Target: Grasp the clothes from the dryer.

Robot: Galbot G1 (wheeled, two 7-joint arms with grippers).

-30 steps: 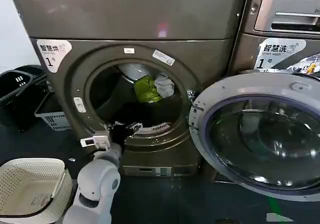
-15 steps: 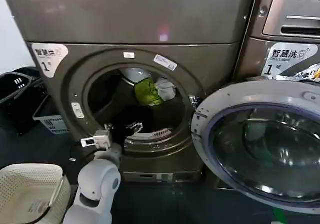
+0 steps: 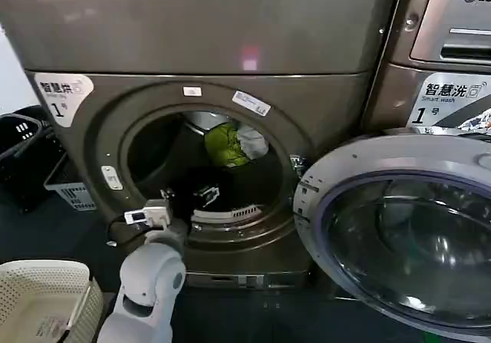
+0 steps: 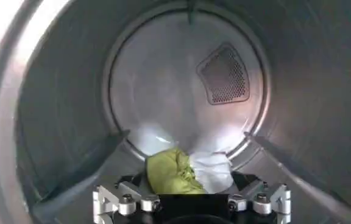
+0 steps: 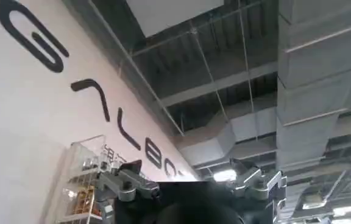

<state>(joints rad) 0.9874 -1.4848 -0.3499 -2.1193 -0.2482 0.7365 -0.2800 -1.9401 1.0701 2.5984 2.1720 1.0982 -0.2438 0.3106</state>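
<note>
The dryer (image 3: pixel 199 44), bronze-brown with a "1" sticker, has its round door (image 3: pixel 399 235) swung open to the right. Deep in the drum lie the clothes: a yellow-green garment (image 3: pixel 225 145) against a white one (image 3: pixel 252 141). My left gripper (image 3: pixel 205 196) reaches over the porthole's lower lip into the drum. In the left wrist view it (image 4: pixel 191 204) points at the yellow-green garment (image 4: pixel 172 173) and the white one (image 4: pixel 212 170), still short of them. My right gripper (image 5: pixel 191 195) is parked, pointing up at a ceiling.
A white woven basket (image 3: pixel 38 297) stands on the floor at the lower left. Black baskets (image 3: pixel 19 140) and a grey crate (image 3: pixel 69 186) sit beside the dryer. The LG machine (image 3: pixel 453 44) is at the right. The drum's perforated vent (image 4: pixel 224 76) is at the back.
I have moved forward, carrying my left gripper from the porthole's rim farther into the drum. The dryer now looms larger and the clothes have not moved.
</note>
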